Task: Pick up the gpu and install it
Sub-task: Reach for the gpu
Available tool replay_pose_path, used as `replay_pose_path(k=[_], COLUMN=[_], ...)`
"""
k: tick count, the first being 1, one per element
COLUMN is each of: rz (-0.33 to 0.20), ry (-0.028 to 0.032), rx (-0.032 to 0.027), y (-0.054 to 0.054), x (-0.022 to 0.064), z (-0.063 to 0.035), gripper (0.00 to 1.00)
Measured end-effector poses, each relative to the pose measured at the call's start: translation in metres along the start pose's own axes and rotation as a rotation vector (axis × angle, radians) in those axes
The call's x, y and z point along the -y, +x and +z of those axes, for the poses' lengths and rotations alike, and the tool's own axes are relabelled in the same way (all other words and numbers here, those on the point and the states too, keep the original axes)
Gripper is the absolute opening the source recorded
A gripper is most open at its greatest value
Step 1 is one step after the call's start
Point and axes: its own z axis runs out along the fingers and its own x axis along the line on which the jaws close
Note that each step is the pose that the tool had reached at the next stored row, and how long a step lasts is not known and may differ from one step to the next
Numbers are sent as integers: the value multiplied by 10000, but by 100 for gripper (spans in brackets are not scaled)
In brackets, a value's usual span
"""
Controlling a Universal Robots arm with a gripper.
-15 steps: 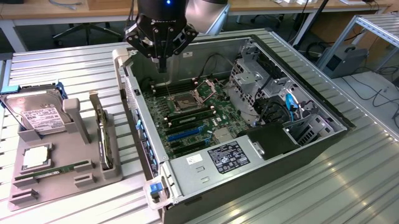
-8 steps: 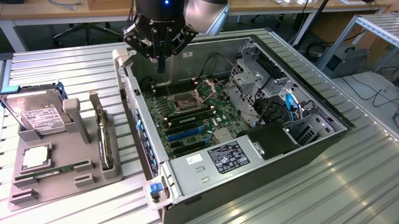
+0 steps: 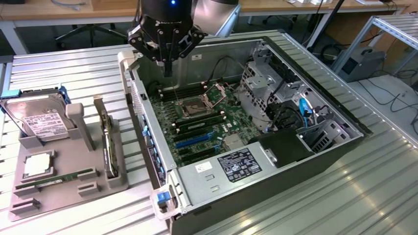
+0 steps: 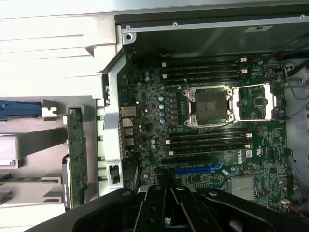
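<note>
Dark green-black flat gpu card [image 3: 109, 144] [image 4: 76, 154] not picked up yet; fingers [image 3: 168, 67] pressed together, empty.
We see the card standing on its long edge in a slot of the grey plastic holder tray [image 3: 72, 193] on the slatted metal desk [image 3: 65, 68], silvery bracket [image 3: 99, 111] at one end, just beside the open black computer case [image 3: 313, 156]. The black gripper [image 3: 168, 74] hovers over the case's green motherboard [image 3: 209, 122], apart from the card.
</note>
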Motion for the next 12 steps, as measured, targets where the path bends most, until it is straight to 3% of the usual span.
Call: replay_pose_path(k=[12], rz=[0], ry=[7], rx=[1], y=[41], x=[3], z=[-1], gripper=[11])
